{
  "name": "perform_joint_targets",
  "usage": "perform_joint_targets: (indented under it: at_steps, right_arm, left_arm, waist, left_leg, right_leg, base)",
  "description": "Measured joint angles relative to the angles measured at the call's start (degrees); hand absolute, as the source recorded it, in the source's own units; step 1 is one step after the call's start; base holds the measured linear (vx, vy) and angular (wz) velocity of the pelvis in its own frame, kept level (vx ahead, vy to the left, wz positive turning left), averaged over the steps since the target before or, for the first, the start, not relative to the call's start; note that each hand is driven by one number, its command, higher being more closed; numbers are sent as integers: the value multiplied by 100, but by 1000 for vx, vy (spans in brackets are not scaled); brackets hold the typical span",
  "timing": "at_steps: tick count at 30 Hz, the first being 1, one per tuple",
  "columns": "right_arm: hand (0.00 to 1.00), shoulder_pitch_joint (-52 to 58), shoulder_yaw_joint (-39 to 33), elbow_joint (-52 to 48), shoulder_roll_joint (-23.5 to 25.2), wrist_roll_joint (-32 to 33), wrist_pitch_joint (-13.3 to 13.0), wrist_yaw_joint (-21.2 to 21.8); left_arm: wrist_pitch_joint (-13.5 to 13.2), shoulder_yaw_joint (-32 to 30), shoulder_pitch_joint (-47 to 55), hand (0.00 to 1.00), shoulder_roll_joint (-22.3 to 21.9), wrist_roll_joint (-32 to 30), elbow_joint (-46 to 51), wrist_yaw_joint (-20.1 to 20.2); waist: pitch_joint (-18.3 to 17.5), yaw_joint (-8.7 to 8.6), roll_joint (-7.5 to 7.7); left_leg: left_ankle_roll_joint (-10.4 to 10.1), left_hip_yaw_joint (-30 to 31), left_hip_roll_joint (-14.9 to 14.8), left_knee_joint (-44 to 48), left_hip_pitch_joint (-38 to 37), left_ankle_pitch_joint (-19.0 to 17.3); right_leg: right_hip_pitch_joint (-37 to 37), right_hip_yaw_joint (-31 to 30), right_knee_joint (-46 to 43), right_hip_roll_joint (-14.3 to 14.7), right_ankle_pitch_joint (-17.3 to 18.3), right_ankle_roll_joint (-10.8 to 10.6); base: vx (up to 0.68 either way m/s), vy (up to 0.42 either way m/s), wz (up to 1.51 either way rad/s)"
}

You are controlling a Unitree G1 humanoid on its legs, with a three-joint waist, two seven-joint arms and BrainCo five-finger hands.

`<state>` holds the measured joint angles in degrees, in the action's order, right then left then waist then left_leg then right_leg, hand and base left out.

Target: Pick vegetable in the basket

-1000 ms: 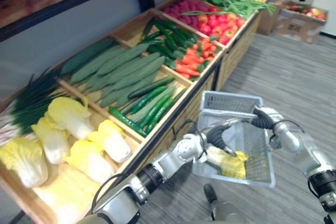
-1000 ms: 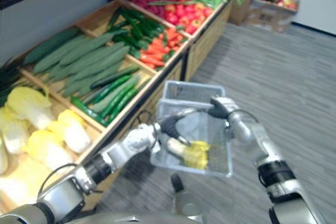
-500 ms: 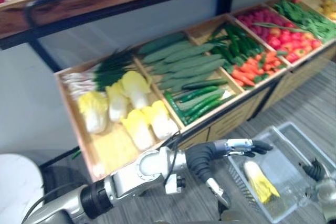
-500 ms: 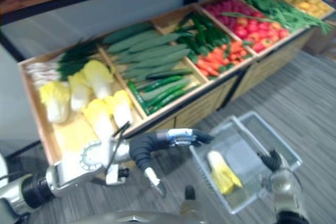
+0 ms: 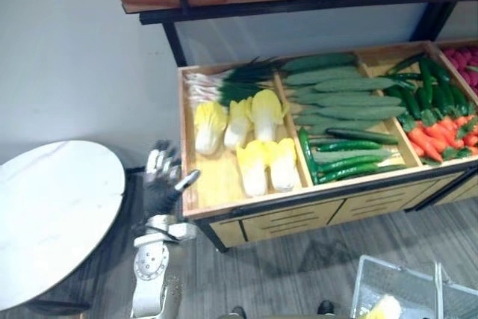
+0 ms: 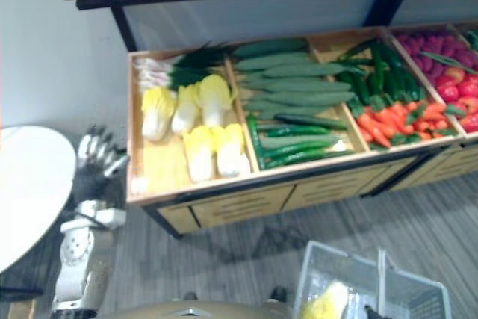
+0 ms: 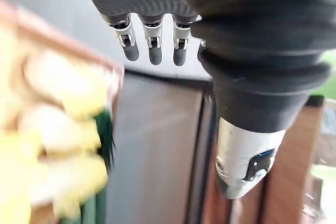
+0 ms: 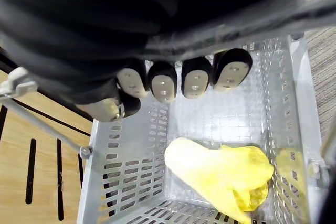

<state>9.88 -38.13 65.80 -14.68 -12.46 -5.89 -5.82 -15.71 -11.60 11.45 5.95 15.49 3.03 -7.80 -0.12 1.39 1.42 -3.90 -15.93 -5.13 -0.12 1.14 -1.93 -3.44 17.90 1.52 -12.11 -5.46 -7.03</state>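
Upward, left hand (image 5: pixel 161 187); right (image 8: pixel 160 81) round basket (image 8: pixel 126 150).

The basket (image 8: pixel 121 192) is pale grey plastic, smooth and faintly shiny, its walls punched with slots. The cabbage (image 8: pixel 215 169) in it looks smooth and waxy. The stand (image 5: pixel 299 218) is light wood with an even matt finish, under a matt black metal frame (image 5: pixel 172 41). The cucumbers (image 5: pixel 351 145) are glossy. The round table (image 5: pixel 52 214) has a glossy white top. The floor (image 5: pixel 299 267) is matt, streaked grey. The left hand (image 5: pixel 160 184) has a matt, ribbed, rubbery cover and silver metal fingers.
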Motion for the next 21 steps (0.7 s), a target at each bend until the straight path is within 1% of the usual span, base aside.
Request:
perform_joint_targets:
  at_steps: [1,2,3,4,6,7,8,9,10,11,13,14,16,18,19,20,21]
  right_arm:
    - [100,4,3,0,4,-2,0,-3]
    - [100,19,23,-1,19,-2,-2,-15]
    - [100,26,26,-3,30,-2,-3,-20]
    - [100,37,28,-15,66,-6,-4,-41]
    - [100,44,46,-43,162,-11,-5,-115]
    - [100,66,68,-73,236,-14,-5,-128]
    - [100,84,97,-86,268,-14,-5,-129]
    - [100,113,159,-142,347,-29,-4,-135]
    - [100,145,224,-241,439,-70,-6,-155]
    - [100,162,275,-248,462,-72,-8,-163]
    - [100,168,314,-248,521,-104,-9,-185]
    - [100,167,318,-247,528,-103,-9,-197]
    - [100,156,317,-225,571,-102,-9,-285]
    - [100,145,318,-187,572,-97,-12,-306]
    - [100,139,319,-172,572,-92,-12,-318]
    - [100,130,325,-163,572,-91,-12,-324]
    - [100,102,395,-121,560,-92,-27,-343]
  left_arm:
    - [0,-136,0,0,-30,-140,-157,-120]
    - [11,-470,0,0,-135,-591,-535,-459]
    - [12,-591,6,0,-175,-717,-687,-560]
    - [27,-837,6,0,-212,-934,-1023,-769]
    - [131,-1192,-1,0,-223,-1016,-1478,-983]
    - [227,-1468,-4,0,-261,-1013,-1757,-1146]
    - [256,-1606,-6,0,-279,-1013,-1897,-1227]
    - [285,-1912,-9,0,-323,-1015,-2216,-1379]
    - [394,-2199,-9,0,-361,-1011,-2558,-1517]
    - [431,-2306,-7,0,-367,-1010,-2774,-1573]
    - [584,-2710,-10,0,-384,-1016,-3737,-1695]
    - [621,-2804,-10,0,-388,-1037,-3995,-1696]
    - [703,-3119,-13,0,-387,-1205,-5041,-1672]
    - [775,-3173,-7,0,-388,-1211,-5704,-1633]
    - [868,-3153,2,0,-401,-1215,-5985,-1562]
    - [908,-3146,5,0,-410,-1236,-6086,-1509]
    - [965,-3118,12,0,-417,-1400,-6248,-1366]
  waist:
    - [-5,-14,-7]
    - [-16,-81,-20]
    - [-25,-102,-2]
    - [-80,-119,-11]
    - [-102,-126,21]
    - [-141,-131,56]
    - [-160,-131,76]
    - [-190,-135,111]
    - [-212,-148,129]
    - [-219,-160,136]
    - [-240,-203,126]
    - [-262,-221,117]
    - [-312,-277,96]
    - [-314,-279,94]
    - [-311,-277,85]
    - [-310,-277,83]
    - [-309,-278,74]
  left_leg:
    - [-1,25,-1,-8,-1,6]
    - [-2,96,12,-102,-26,66]
    - [-8,110,16,-150,-36,93]
    - [-13,118,18,-217,-53,137]
    - [-52,106,6,-312,-121,167]
    - [-57,100,-3,-380,-145,198]
    - [-63,100,-7,-387,-143,205]
    - [-65,83,-19,-389,-143,206]
    - [-68,78,-28,-393,-148,206]
    - [-69,75,-31,-398,-157,205]
    - [-83,52,-41,-492,-247,217]
    - [-83,50,-41,-502,-245,216]
    - [-93,39,-31,-545,-235,207]
    - [-106,10,-35,-529,-234,187]
    - [-109,-17,-36,-527,-238,181]
    - [-106,-40,-31,-527,-242,182]
    - [-101,-76,-34,-526,-252,185]
  right_leg:
    - [11,25,6,2,3,3]
    - [57,92,35,3,20,30]
    - [62,112,42,4,34,51]
    - [61,124,57,13,41,61]
    - [77,119,69,37,41,61]
    - [79,120,90,55,41,61]
    - [80,123,107,62,41,61]
    - [92,116,156,80,41,61]
    - [107,115,182,90,40,60]
    - [113,115,189,94,40,60]
    - [176,108,255,103,33,48]
    - [170,107,269,103,33,48]
    - [172,100,345,108,20,30]
    - [168,68,386,123,11,18]
    - [167,46,408,138,7,13]
    - [168,28,424,150,3,9]
    - [167,-11,439,175,-19,-26]
  base:
    - [-18,-23,18]
    - [-18,-16,19]
    - [-26,-15,19]
    - [-23,-12,5]
    - [-10,-9,-2]
    - [0,0,0]
    - [-19,-23,-4]
    - [-6,-19,-3]
    - [-3,-19,-4]
    - [0,0,0]
    - [4,-9,-2]
    - [0,0,0]
    - [0,0,0]
    - [31,-13,-8]
    - [36,-14,-11]
    - [35,-14,-15]
    - [37,-21,-14]
